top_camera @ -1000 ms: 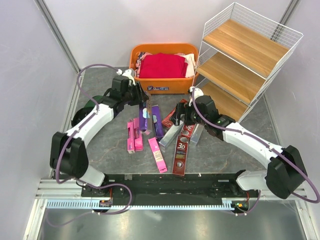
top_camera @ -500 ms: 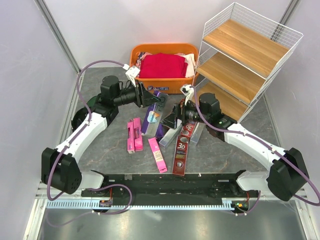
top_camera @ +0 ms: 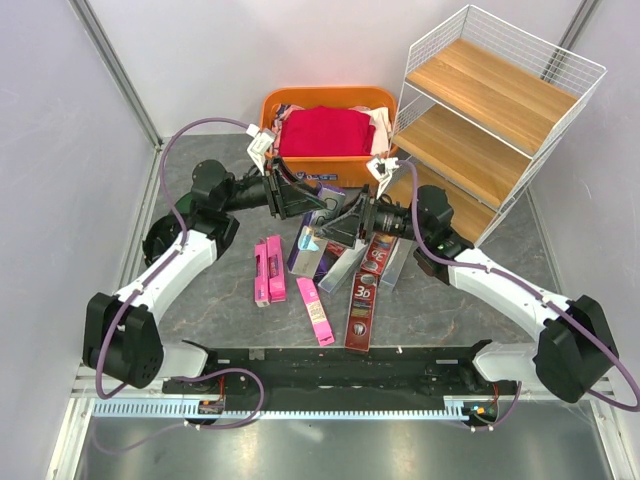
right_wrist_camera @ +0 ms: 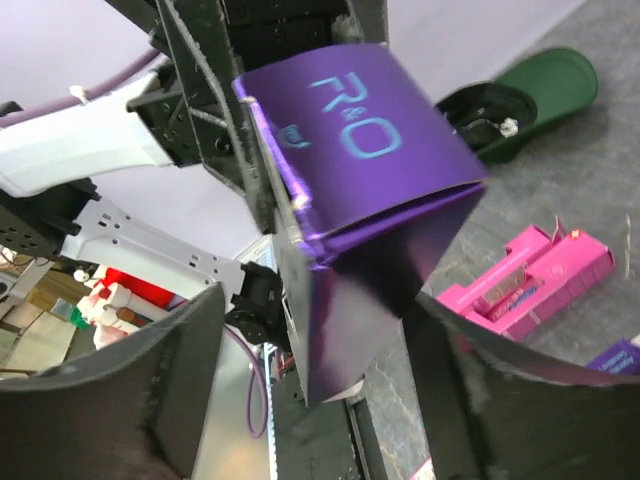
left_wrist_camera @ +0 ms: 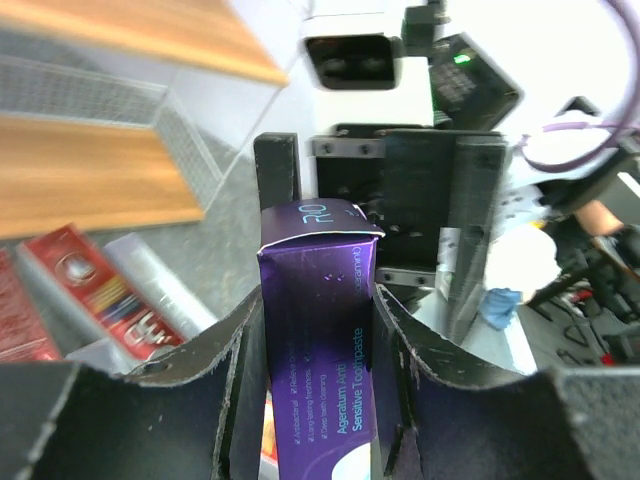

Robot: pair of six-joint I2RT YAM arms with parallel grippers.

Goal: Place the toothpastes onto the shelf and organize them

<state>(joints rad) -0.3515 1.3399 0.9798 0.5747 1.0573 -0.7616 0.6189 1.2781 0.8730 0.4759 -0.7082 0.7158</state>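
My left gripper (top_camera: 298,200) is shut on a purple toothpaste box (top_camera: 318,228) and holds it in the air above the table, its far end pointing at my right gripper (top_camera: 347,218). In the left wrist view the box (left_wrist_camera: 318,330) sits tight between my left gripper's (left_wrist_camera: 315,300) fingers. My right gripper (right_wrist_camera: 315,305) is open, its fingers on either side of the box's end (right_wrist_camera: 365,190) with gaps. More toothpastes lie on the table: pink ones (top_camera: 268,270), a dark red "3D" box (top_camera: 362,300), silver ones (top_camera: 340,270). The shelf (top_camera: 490,110) stands at the back right.
An orange basket (top_camera: 322,168) with red clothes (top_camera: 325,130) stands at the back, just behind both grippers. A loose pink box (top_camera: 315,310) lies near the front. The shelf's wooden boards (left_wrist_camera: 100,180) show in the left wrist view.
My left gripper has lifted the purple box off the table and carried it right. My right gripper has risen and turned to face it, open around the box's end.
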